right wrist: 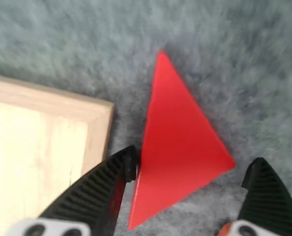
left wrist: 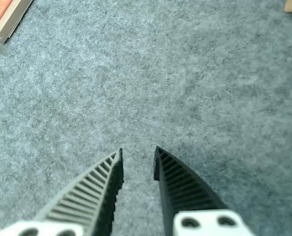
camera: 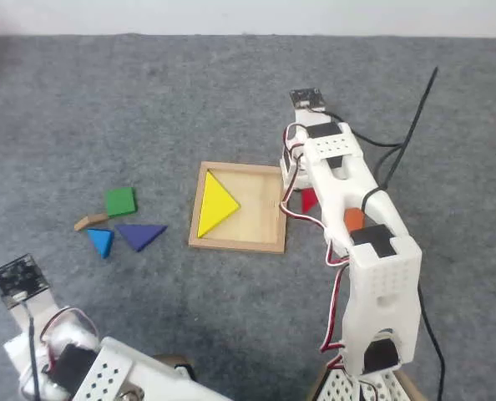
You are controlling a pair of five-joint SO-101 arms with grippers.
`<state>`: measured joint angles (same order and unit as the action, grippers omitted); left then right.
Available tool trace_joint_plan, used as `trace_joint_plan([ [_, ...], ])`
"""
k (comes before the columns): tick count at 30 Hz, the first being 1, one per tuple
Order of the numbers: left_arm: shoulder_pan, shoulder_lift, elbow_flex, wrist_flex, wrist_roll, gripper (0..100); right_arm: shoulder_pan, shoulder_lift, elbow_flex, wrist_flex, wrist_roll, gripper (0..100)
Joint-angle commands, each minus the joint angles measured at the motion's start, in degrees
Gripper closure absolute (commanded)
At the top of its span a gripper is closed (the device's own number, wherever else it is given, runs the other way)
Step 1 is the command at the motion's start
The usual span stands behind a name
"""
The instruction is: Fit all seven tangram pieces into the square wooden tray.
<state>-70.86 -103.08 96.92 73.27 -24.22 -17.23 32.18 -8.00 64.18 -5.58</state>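
The right gripper (right wrist: 194, 160) is open around the red triangle (right wrist: 178, 137). One finger (right wrist: 104, 184) seems to touch the triangle's edge, just beside the tray (right wrist: 52, 101). The other finger is apart from it. The red triangle lies flat on the grey carpet (camera: 231, 100), outside the tray. The yellow triangle (camera: 215, 205) lies inside the tray. The green square (camera: 120, 200), tan piece (camera: 91, 221), blue triangle (camera: 100, 241) and purple triangle (camera: 141, 235) sit together, well apart from the tray. The left gripper (left wrist: 138, 152) hangs over bare carpet, jaws a little apart, holding nothing.
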Motion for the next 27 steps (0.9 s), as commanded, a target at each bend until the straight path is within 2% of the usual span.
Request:
trace_joint_plan([
  [1, -0.4, -0.9, -0.5, 0.4, -0.5, 90, 0.5, -0.2, -3.0, -0.2, 0.2, 71.2],
  [4, -0.4, -0.9, -0.5, 0.4, -0.5, 90, 0.4, 0.9, -3.1, -0.1, 0.2, 77.6],
  [12, -0.4, -0.9, -0.5, 0.4, -0.5, 90, 0.4, 2.1, -3.2, 0.0, 0.2, 78.2],
  [20, -0.4, -0.9, -0.5, 0.4, -0.5, 90, -2.0, -5.5, -7.7, 7.6, 0.1, 78.2],
  [27, -0.4, -0.9, -0.5, 0.4, -0.5, 90, -3.0, -6.6, -14.8, 13.7, -6.7, 78.2],
])
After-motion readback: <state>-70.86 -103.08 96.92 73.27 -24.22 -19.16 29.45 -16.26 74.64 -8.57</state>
